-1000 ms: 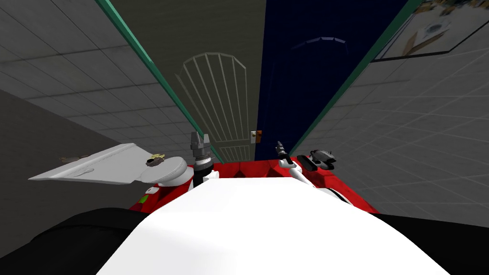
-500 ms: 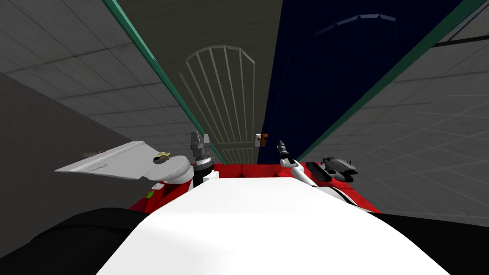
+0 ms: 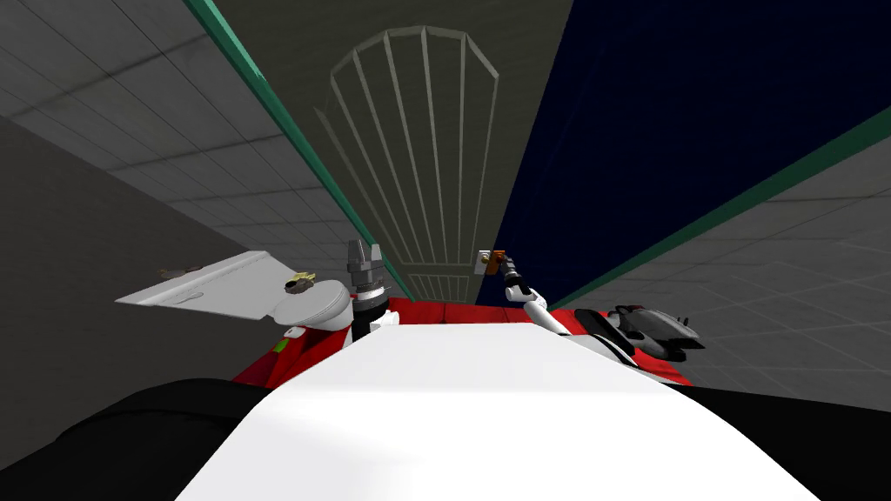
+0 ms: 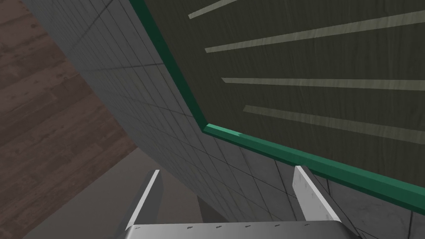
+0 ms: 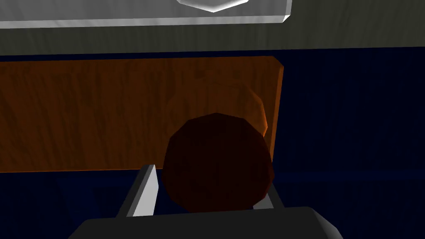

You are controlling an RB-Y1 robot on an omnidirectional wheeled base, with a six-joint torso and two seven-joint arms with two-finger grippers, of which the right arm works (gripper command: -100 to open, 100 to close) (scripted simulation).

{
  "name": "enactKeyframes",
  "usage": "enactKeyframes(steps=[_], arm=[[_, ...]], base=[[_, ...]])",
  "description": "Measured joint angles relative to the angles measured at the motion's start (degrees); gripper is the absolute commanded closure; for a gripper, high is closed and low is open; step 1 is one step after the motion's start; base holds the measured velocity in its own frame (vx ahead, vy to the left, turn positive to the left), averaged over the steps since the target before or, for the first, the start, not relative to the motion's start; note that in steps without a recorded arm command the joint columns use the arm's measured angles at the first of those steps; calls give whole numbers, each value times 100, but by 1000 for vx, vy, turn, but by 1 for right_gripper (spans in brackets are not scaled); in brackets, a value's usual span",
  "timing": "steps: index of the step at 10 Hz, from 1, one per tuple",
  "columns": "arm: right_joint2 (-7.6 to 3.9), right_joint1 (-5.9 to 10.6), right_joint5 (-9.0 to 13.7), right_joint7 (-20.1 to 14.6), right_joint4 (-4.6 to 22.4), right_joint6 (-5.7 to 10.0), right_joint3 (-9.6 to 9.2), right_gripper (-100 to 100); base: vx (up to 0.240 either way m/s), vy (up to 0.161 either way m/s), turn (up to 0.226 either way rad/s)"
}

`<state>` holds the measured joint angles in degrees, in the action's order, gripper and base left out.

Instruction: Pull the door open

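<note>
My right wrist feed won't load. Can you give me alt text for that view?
A dark round knob sits between the right gripper's open fingers, with a slim gap showing beside one of them. Behind the knob is an orange-brown plate on a dark blue door, and a grey strip runs beyond the plate.

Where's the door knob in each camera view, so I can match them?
Head view: door knob, mid-picture, by the right gripper.
Right wrist view: big dark ball between that gripper's fingers.
Left wrist view: faces the green door frame instead.
Shared landmark: orange plate behind the knob.
</note>
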<state>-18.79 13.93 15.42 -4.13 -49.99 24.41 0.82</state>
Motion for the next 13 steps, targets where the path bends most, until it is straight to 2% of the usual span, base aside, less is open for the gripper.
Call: enactKeyframes(steps=[4, 5, 6, 7, 9, 11, 12, 13], arm=[[-8, -13, 1, 0, 13, 0, 6, 100], [-5, -15, 1, 0, 14, -1, 3, -100], [-92, 1, 14, -32, 161, 44, 28, -100], [-136, -115, 29, -26, 31, -16, 83, -100], [-185, -151, 35, -34, 63, -24, 91, -100], [-161, -171, 28, -42, -15, -49, 38, -100], [-149, -116, 20, -73, 6, -37, -39, -100], [-68, -38, 4, -67, -44, -68, -107, -100]], base=[[-21, -9, -1], [-145, -65, -174], [-202, -114, -174], [-181, -75, -41], [-203, -8, 3], [-226, 81, 57], [-217, 76, 121], [-170, 106, 156]])
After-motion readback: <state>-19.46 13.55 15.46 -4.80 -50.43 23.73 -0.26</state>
